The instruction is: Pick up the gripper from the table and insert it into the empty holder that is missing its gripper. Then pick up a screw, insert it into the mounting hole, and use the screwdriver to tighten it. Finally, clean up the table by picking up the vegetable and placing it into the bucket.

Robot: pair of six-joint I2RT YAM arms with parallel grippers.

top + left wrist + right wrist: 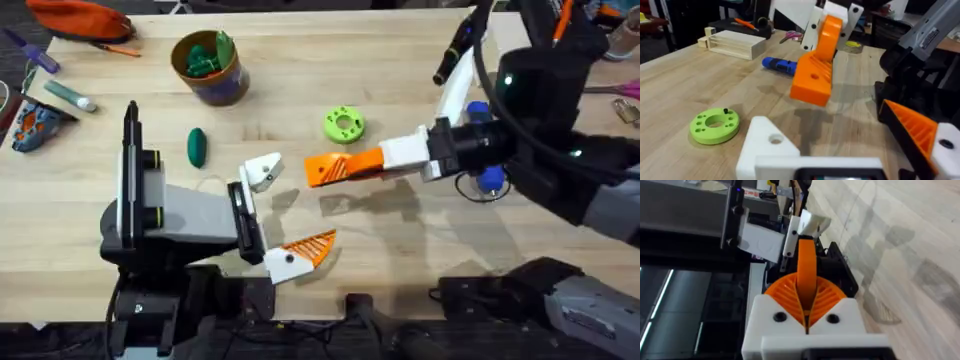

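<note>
The grey-and-white robot arm (170,215) lies along the table's (420,90) near edge, apparently so its claw faces the middle where the right arm can reach it. One side of that claw carries an orange ribbed pad (312,247); the other is the bare white holder (262,172), its mounting hole up. The right gripper (345,165) hangs above the table's middle, its orange pads pressed onto the gripper (806,272), the loose orange finger. That finger's long axis runs across the table, its free end toward the holder, nearby but apart, probably lined up for insertion. The left gripper is wide open and empty.
</note>
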